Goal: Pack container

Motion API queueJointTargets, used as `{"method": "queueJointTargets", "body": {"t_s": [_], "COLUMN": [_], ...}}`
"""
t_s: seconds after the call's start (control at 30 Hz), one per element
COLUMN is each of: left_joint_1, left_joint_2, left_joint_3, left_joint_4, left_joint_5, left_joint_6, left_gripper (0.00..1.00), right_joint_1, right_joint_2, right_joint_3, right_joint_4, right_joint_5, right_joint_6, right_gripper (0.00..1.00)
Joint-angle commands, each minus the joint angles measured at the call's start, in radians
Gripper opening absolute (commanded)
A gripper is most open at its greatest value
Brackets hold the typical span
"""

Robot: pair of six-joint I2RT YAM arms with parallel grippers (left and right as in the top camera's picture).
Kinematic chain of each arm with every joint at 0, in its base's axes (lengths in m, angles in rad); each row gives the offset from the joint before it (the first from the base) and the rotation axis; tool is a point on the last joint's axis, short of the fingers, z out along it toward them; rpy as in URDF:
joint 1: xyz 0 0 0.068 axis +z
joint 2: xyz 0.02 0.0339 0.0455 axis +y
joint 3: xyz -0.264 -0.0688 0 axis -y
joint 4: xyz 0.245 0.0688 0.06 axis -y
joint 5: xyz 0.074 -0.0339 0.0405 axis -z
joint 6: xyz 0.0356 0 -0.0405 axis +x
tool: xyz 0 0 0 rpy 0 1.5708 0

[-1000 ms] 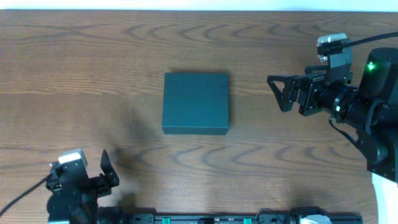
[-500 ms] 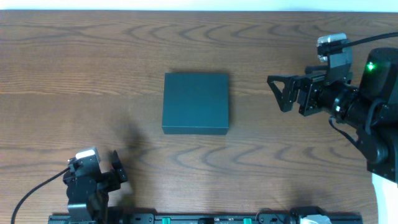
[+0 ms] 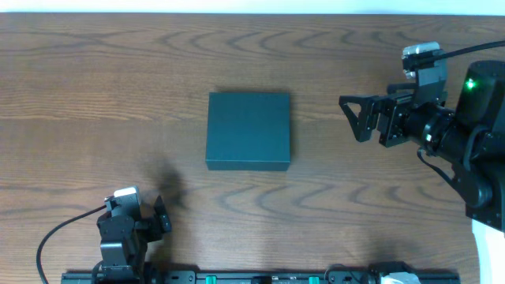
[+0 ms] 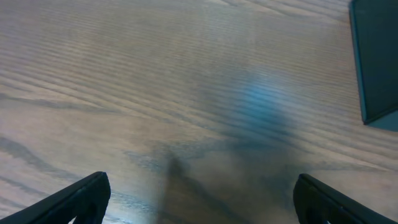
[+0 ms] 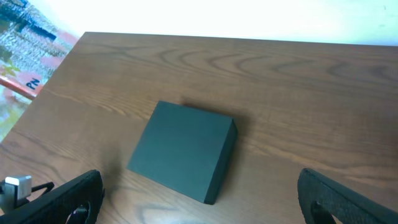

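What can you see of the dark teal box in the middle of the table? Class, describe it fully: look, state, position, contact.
The container is a dark teal-green rectangular box, matte and plain, rigid-looking with sharp edges and low side walls. It is shut, its flat top level, and it lies flat near the middle of the wooden table. No label or marking shows. Only the table touches it; nothing rests on top.

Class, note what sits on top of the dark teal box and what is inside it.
Nothing rests on top of the container. It is shut, so the inside is hidden.
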Motion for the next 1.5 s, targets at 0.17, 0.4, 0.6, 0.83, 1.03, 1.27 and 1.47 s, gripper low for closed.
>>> {"method": "queueJointTargets", "body": {"t_s": [0.17,0.4,0.6,0.83,1.03,1.27,1.47], "left_joint_1": [-0.003,-0.003,-0.003,-0.003,-0.003,-0.003,-0.003], "left_joint_2": [-0.006,-0.006,-0.006,-0.006,-0.006,-0.006,-0.006], "left_joint_3": [-0.022,-0.022,-0.022,-0.022,-0.022,-0.022,-0.022], "left_joint_4": [-0.024,-0.024,-0.024,-0.024,-0.024,-0.024,-0.024], "left_joint_5": [0.025,0.025,0.025,0.025,0.025,0.025,0.025], "left_joint_6": [-0.004,-0.004,-0.004,-0.004,-0.004,-0.004,-0.004], "left_gripper": [0.95,0.95,0.95,0.95,0.95,0.95,0.95], "right_joint_1": [0.007,0.007,0.029,0.031,0.029,0.026,0.026], "right_joint_2": [0.000,0.000,-0.003,-0.198,-0.566,-0.904,-1.095], "right_joint_3": [0.002,0.002,0.002,-0.099,-0.489,-0.954,-1.220], "right_joint_4": [0.002,0.002,0.002,-0.039,0.127,0.286,0.364], "right_joint_5": [0.000,0.000,0.000,0.293,0.422,0.449,0.447], "right_joint_6": [-0.010,-0.010,-0.010,-0.058,-0.058,-0.058,0.006], "right_gripper": [0.99,0.99,0.99,0.99,0.99,0.99,0.99]}}
